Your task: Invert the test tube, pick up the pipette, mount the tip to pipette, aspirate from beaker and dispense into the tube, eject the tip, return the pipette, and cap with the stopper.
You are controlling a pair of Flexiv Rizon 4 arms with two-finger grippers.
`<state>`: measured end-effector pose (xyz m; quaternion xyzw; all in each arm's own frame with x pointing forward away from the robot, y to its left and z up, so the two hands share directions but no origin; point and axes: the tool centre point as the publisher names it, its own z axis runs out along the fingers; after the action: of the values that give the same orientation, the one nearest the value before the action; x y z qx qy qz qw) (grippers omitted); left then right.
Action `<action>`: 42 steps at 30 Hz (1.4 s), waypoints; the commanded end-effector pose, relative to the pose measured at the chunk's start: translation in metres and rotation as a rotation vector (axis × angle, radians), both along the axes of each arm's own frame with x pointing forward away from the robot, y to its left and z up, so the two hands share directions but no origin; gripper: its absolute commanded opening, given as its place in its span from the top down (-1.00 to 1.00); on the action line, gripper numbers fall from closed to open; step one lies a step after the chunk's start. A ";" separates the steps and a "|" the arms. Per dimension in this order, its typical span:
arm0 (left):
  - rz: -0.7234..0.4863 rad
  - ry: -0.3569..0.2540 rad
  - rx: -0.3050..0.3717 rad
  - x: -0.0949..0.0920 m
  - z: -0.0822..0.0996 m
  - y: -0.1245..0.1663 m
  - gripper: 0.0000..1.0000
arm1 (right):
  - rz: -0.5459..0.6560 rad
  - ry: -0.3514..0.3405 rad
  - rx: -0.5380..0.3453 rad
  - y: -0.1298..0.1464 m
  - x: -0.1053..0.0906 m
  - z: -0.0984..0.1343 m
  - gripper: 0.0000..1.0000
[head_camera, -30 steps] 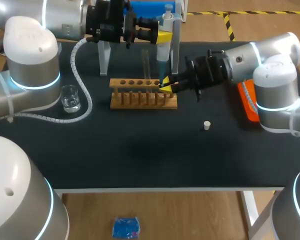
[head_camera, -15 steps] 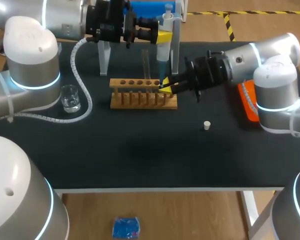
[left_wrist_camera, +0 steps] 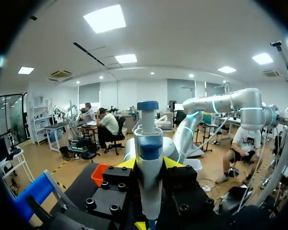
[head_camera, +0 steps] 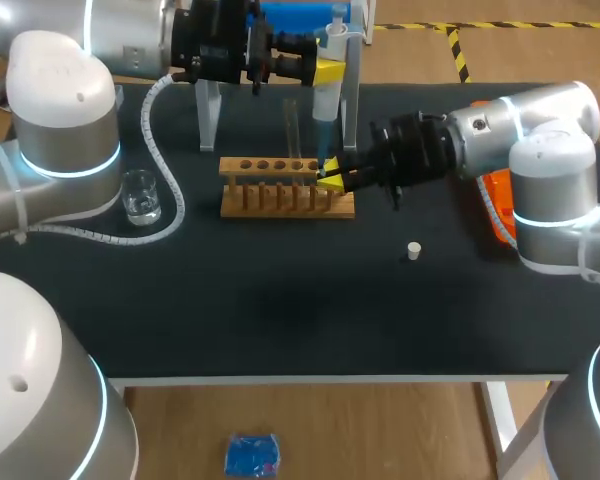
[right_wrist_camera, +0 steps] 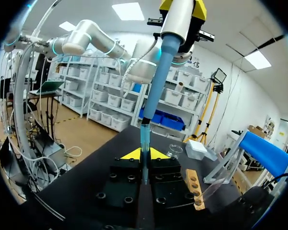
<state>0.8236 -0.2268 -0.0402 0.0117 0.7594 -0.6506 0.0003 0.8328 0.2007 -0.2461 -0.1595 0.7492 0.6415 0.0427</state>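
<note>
Your left tool (left_wrist_camera: 149,164) is clamped on the pipette (head_camera: 326,98) body and holds it upright over the right end of the rack (head_camera: 285,190), near the far edge of the bench (head_camera: 280,300). Your right tool (right_wrist_camera: 143,154) is closed to a narrow gap around the tip (right_wrist_camera: 144,139), both fingers against it, just beside the rack's right end. I judge this to be the seating of the tip on the pipette, though nothing here rules out that it is being pulled off.

The tube (head_camera: 292,125) stands upright in the rack, close behind the right tool. The beaker (head_camera: 140,195) is well apart toward the left edge. The stopper (head_camera: 413,250) lies loose, right of the middle.

Watch these:
- If the pipette and the tip are not in line, a push will seat the tip crooked, and it may leak or drop off at the beaker.
- The tip is thin and smooth, so a hard push could slide it down through the fingers.
- The right tool is nearly against the rack, so a sideways correction could shove it and tilt the tube.
- A wide retreat of the right arm could sweep the stopper.
</note>
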 end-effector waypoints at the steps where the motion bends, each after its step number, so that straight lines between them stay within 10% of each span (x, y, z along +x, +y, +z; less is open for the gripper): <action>1: 0.002 -0.002 -0.003 0.000 -0.004 0.000 1.00 | -0.016 0.022 0.019 0.001 -0.004 0.002 1.00; 42: 0.002 -0.002 -0.003 0.000 -0.004 0.000 1.00 | -0.204 0.168 0.254 0.021 -0.005 0.000 1.00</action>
<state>0.8236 -0.2264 -0.0416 0.0115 0.7598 -0.6500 0.0005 0.8317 0.2195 -0.2464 -0.0313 0.6769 0.7333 0.0554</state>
